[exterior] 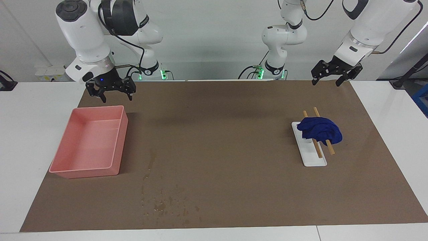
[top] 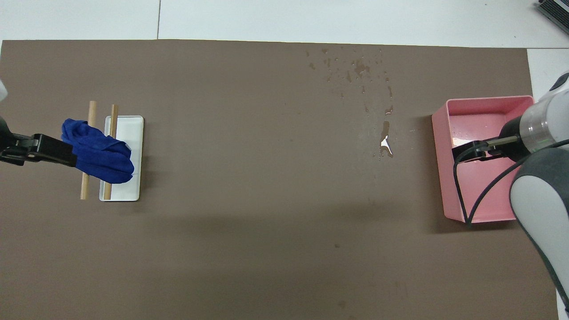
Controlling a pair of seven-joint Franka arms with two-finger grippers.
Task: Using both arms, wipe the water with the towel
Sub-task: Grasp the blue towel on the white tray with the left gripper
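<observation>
Two grippers are hanging empty with jaws spread wide: the left gripper (exterior: pixel 331 76) near the navy towel (exterior: pixel 320 130), which is lying bunched over two wooden rods (exterior: pixel 322 147), one on a white tray (exterior: pixel 312 160) and one beside it, the right gripper (exterior: pixel 111 91) by the pink bin (exterior: pixel 87 169). Water droplets (exterior: pixel 164 202) are spotting the brown mat (exterior: pixel 227 140), farther from the robots than the bin.

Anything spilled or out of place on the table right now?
Yes: water is spattered on the brown mat beside the pink tray, trailing away from the robots. The towel sits bunched on two wooden sticks, one on a white tray and one beside it.
</observation>
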